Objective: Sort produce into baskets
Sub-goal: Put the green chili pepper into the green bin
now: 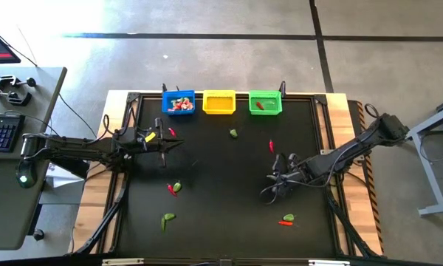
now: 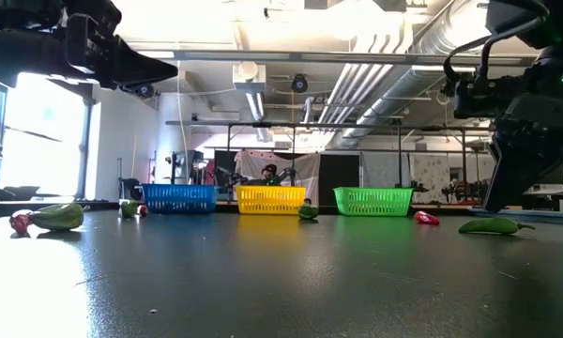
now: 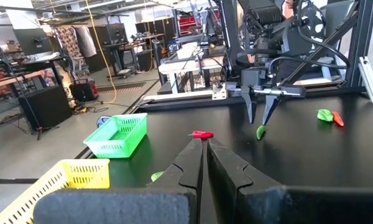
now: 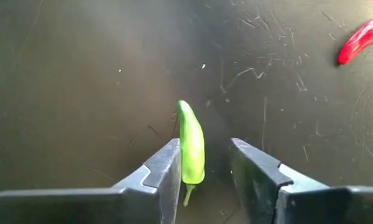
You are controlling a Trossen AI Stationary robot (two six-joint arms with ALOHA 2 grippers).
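a: which step was in hand?

b: a pickup on the right side of the surface [image 1: 221, 222]. the right tool [image 4: 204, 163] hung low over the dark mat with its jaws parted, and a green chili [image 4: 191, 149] lay between them, close against one finger. it looked like a grasp being set up, not a hold yet.

a: so what did the next move call for?

b: i'd judge: centre the jaws on the pepper, close, lift, then carry it to the far edge. a red chili [image 4: 360, 38] lay a little way off, so the closing had to stay clear of it.

a: and the other arm?

b: the left tool [image 3: 204, 163] waited above the left half, fingers pressed together on nothing.

a: where was the rest of the produce?

b: loose pieces lay scattered: a green one [image 1: 167, 218] near left, a red and green pair [image 1: 286, 219] near right, a small green one [image 1: 234, 134] farther in.

a: and the baskets?

b: along the far edge: blue basket [image 1: 179, 112] left, holding several pieces, yellow basket [image 1: 219, 111] in the middle, green basket [image 1: 265, 111] right, with one red piece inside.
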